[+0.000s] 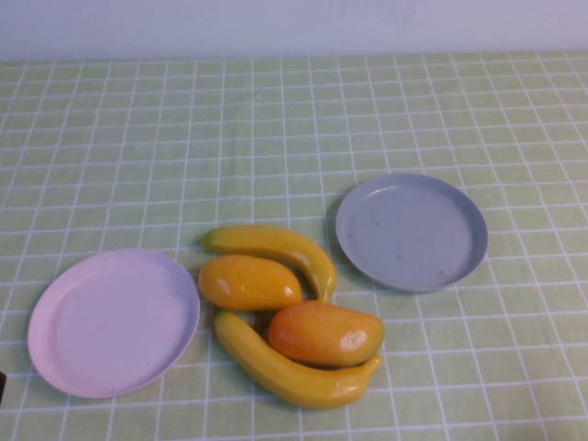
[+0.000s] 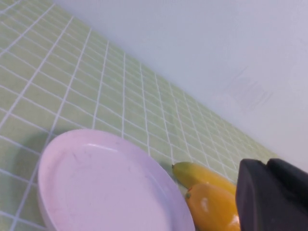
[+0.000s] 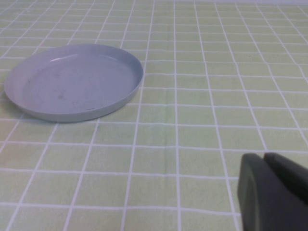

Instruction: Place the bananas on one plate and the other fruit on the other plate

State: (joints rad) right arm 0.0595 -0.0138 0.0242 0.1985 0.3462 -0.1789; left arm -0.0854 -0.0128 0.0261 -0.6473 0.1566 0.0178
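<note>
Four pieces of fruit lie bunched together on the desk [image 1: 386, 101], between the two plates and touching one another. The upper banana [image 1: 276, 248] curves from beside the pink plate towards the grey one, its far tip pointing down beside the yellower mango-like fruit [image 1: 248, 282], which sits just beneath it. The more orange fruit [image 1: 326, 333] rests lower and to the right, cradled in the bend of the lower banana [image 1: 289, 372], which arcs under it from left to right.

The pale pink plate [image 1: 110, 322] lies on the robot's left, just beside the cluster, its rim close to the yellower fruit. The grey-blue plate [image 1: 411, 231] lies to the right and farther back, near the upper banana's tip but apart from it. Neither plate holds anything.

The desk is covered by a light green cloth with a white grid.

The left hand [image 2: 272, 197] shows only as a dark edge in its wrist view, near the pink plate and fruit; it is fully shut. The right hand [image 3: 272, 192] appears likewise, over bare cloth short of the grey-blue plate; it too is fully shut.
</note>
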